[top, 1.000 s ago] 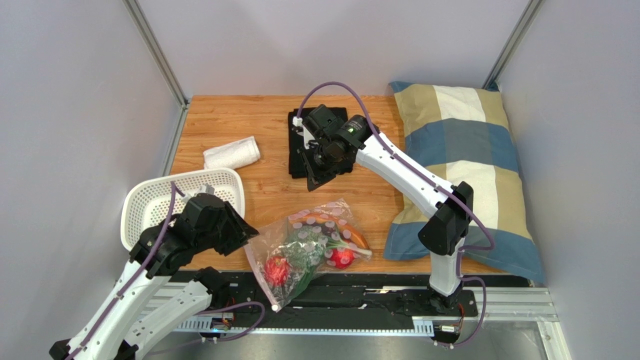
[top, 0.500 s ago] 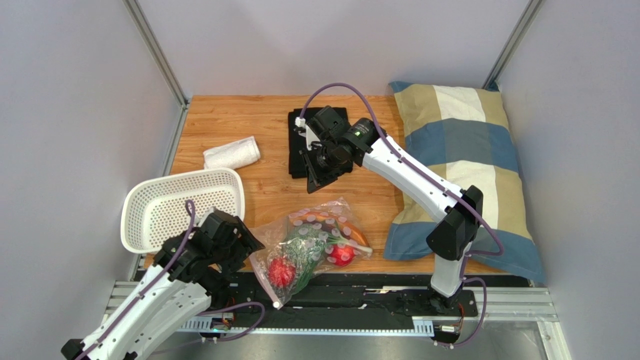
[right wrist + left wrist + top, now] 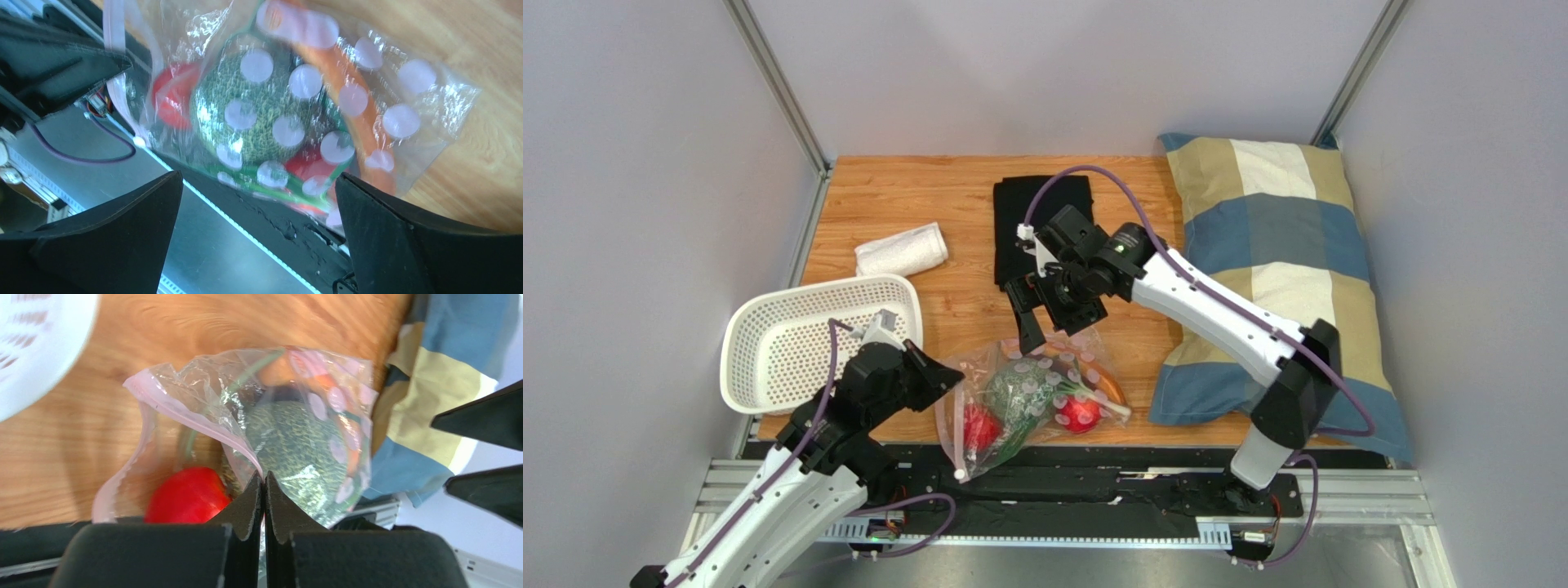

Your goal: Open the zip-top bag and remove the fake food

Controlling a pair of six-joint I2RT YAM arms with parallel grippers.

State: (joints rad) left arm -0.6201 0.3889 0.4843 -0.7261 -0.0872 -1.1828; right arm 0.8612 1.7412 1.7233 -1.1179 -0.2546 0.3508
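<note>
The zip-top bag [image 3: 1032, 395], clear with pale dots, lies near the table's front edge. My left gripper [image 3: 952, 381] is shut on its left edge. In the left wrist view the pinkish zip strip [image 3: 202, 416] runs down into the closed left gripper [image 3: 264, 478]. The fake food is inside the bag: a red fruit [image 3: 186, 496], a green leafy bunch [image 3: 245, 122], an orange piece [image 3: 351, 92] and a second red fruit [image 3: 1081, 417]. My right gripper [image 3: 1044, 327] hangs open just above the bag's far edge. In its own view the right gripper [image 3: 258, 184] holds nothing.
A white perforated basket [image 3: 775, 321] stands at the left, behind my left arm. A rolled white towel [image 3: 901, 250] and a folded black cloth [image 3: 1020, 221] lie farther back. A plaid pillow [image 3: 1284, 270] fills the right side. Metal rails [image 3: 1112, 490] run along the front.
My left gripper moved right to the bag's edge and shut on it. My right gripper moved from above the black cloth, opened wide and came forward over the bag.
</note>
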